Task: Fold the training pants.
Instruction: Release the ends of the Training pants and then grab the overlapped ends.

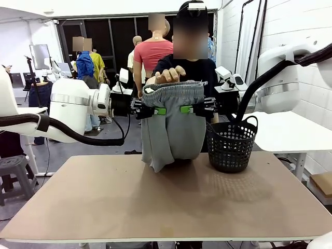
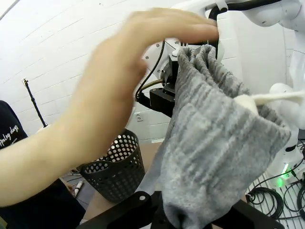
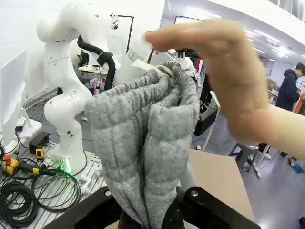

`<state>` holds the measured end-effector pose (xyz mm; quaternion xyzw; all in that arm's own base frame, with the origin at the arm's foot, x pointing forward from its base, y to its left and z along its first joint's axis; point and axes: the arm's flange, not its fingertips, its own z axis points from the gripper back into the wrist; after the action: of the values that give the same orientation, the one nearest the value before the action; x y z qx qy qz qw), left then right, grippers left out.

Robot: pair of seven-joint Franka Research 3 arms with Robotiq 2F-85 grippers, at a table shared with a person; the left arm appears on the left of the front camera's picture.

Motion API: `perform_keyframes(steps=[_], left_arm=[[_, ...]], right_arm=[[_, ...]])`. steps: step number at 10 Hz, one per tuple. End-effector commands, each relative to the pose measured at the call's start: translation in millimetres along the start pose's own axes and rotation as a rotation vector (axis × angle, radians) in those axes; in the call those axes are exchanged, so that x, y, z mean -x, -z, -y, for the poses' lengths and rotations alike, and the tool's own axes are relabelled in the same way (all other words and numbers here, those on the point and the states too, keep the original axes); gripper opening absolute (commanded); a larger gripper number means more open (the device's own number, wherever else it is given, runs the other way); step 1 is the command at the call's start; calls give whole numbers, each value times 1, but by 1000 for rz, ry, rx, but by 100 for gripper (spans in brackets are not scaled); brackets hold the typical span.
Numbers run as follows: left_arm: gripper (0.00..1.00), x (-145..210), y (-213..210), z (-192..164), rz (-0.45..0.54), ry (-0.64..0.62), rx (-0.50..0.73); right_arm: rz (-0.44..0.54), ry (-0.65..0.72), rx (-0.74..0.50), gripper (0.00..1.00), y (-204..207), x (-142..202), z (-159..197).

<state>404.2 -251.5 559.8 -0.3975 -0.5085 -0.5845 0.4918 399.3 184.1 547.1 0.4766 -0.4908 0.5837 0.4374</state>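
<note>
While the training pants (image 1: 174, 124) hang over the far worktop (image 1: 155, 207), clamped at left and right by jaws gripping the cloth, a person's hand (image 1: 170, 75) is laid on the waistband. One side could be pulled free if tension becomes uneven.

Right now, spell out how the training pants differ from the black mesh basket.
The training pants are light grey, soft cloth; the mesh basket is black, stiff, perforated. The training pants hang from the left gripper and right gripper, pinched near the waist; the mesh basket stands on the table, untouched by either. Both sit at the table's far side, next to each other.
</note>
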Motion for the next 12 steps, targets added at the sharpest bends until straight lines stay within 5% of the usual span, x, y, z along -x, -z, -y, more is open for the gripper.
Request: perform_keyframes(steps=[1,12], left_arm=[[0,-1,-1,4,30,9,-7],[0,-1,-1,4,30,9,-7]], right_arm=[[3,-5,-4,0,1,-3,-1],[3,-5,-4,0,1,-3,-1]])
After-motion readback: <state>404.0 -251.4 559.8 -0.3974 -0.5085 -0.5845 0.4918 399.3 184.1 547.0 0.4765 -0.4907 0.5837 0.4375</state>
